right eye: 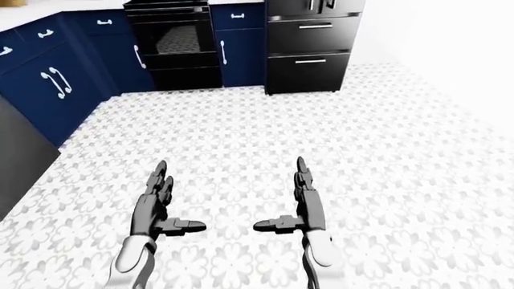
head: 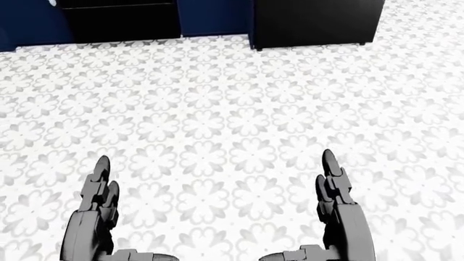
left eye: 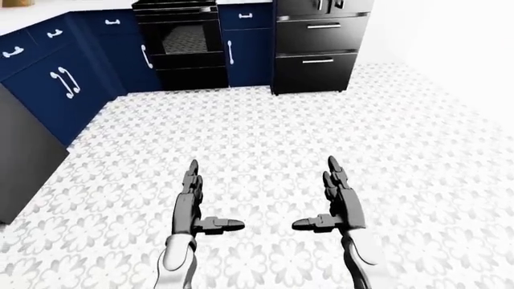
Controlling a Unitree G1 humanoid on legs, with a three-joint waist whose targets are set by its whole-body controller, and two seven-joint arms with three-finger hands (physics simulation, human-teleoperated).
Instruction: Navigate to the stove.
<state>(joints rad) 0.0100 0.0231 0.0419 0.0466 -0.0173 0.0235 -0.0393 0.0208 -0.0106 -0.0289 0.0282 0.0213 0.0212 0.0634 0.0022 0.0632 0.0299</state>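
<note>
The black stove (left eye: 178,43) stands at the top of the left-eye view, its oven door with a window set between navy cabinets; in the head view only its dark base (head: 119,20) shows at the top left. My left hand (left eye: 195,208) and right hand (left eye: 331,205) are held out low over the patterned floor, fingers straight and thumbs pointing inward. Both are open and hold nothing. The stove is well beyond the hands, across several rows of floor tiles.
A black fridge (left eye: 320,45) with drawer handles stands right of the stove, a narrow navy cabinet (left eye: 246,45) between them. Navy cabinets (left eye: 56,90) run down the left side. A dark grey panel (left eye: 20,159) juts out at the left. White floral tile floor (left eye: 265,132) lies between.
</note>
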